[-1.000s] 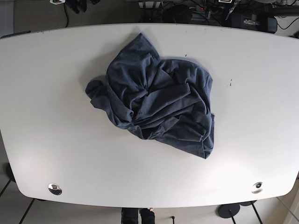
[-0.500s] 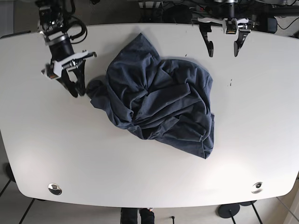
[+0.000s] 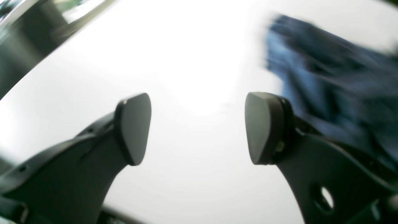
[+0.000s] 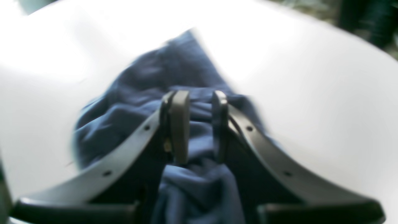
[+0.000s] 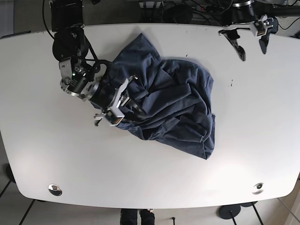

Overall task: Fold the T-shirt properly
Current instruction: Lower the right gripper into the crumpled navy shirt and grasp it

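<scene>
With the crumpled navy T-shirt (image 5: pixel 161 101) heaped mid-table (image 5: pixel 42 150), the right gripper (image 4: pixel 196 130) pinches its right-side folds while the left gripper (image 3: pixel 198 128) hovers spread beyond the near-left corner, so spreading it flat likely comes next.

1 T-shirt (image 5: pixel 168 105), 1 table (image 5: pixel 42 150), 2 grippers: left (image 5: pixel 253 44), right (image 5: pixel 125 108)

Base looks straight down; wrist views sit close, sharing the T-shirt (image 5: pixel 164 103).
</scene>
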{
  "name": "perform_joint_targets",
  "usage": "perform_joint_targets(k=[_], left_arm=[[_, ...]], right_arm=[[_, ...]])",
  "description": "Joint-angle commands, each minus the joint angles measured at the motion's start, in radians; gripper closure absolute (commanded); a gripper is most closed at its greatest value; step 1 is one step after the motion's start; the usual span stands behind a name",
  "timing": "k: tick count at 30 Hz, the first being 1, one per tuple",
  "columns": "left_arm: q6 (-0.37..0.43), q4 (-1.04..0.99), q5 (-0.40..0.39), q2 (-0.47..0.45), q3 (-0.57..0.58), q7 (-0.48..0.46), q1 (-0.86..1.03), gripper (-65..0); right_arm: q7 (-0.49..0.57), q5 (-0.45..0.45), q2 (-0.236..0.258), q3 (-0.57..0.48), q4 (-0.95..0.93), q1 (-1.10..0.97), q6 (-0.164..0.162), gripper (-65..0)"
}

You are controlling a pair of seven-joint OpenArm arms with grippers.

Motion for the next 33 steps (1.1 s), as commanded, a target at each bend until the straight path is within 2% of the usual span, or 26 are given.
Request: perform_joint_targets(k=[1,2,4,7,9,11,14,16,19,24,26,29,33], left_arm=[[-0.002,0.016,-0.066,-0.010,-0.052,-0.029,0.008,-44.3],[-0.005,0.016,-0.093,-0.018,-0.075,-0.029,0.010,-44.3],[-0.025,0.006,-0.130,-0.025,-0.110,-0.029,0.013,-44.3],[-0.031,-0.008,-0.147,-0.025,-0.144,-0.029,0.011,-44.3],[-0.032,-0.008,-0.147,-0.022,-0.149,-0.029,0.011,-44.3],[-0.032,-0.010,-0.147,-0.021,-0.149,-0.029,0.014,-44.2],[-0.032,-0.011,-0.145,-0.021,-0.149,-0.029,0.014,-44.2],[-0.034,-0.011,-0.145,-0.021,-0.146,-0.029,0.014,-44.2],[-0.036,-0.034,-0.145,-0.021,-0.144,-0.029,0.013,-44.2],[-0.036,-0.068,-0.147,-0.021,-0.144,-0.029,0.010,-44.2],[-0.036,-0.076,-0.147,-0.021,-0.144,-0.029,0.010,-44.2],[-0.036,-0.076,-0.147,-0.021,-0.144,-0.029,0.014,-44.2],[-0.036,-0.076,-0.147,-0.021,-0.147,-0.029,0.021,-44.2]], right_arm=[[0.004,0.018,0.004,-0.068,-0.022,0.060,0.027,-14.0],[-0.004,0.018,0.004,-0.111,-0.039,0.075,0.027,-17.1],[-0.008,0.018,0.004,-0.202,-0.077,0.109,0.027,-28.1],[-0.008,0.016,0.020,-0.358,-0.134,0.161,0.027,-43.4],[-0.005,0.016,0.029,-0.469,-0.172,0.204,0.027,-50.4],[0.000,0.016,0.027,-0.548,-0.211,0.235,0.027,-54.1],[0.007,0.016,0.012,-0.598,-0.244,0.249,0.027,-52.3],[0.036,-0.028,0.007,-0.648,-0.247,0.259,0.027,-52.5],[0.064,-0.199,-0.008,-0.731,-0.247,0.253,0.027,-52.5],[0.072,-0.430,-0.101,-0.743,-0.284,0.206,0.027,-52.5],[0.081,-0.467,-0.135,-0.742,-0.332,0.209,0.027,-52.5],[0.165,-0.493,-0.161,-0.736,-0.416,0.212,0.027,-52.5],[0.257,-0.499,-0.195,-0.627,-0.534,0.212,0.027,-52.5]])
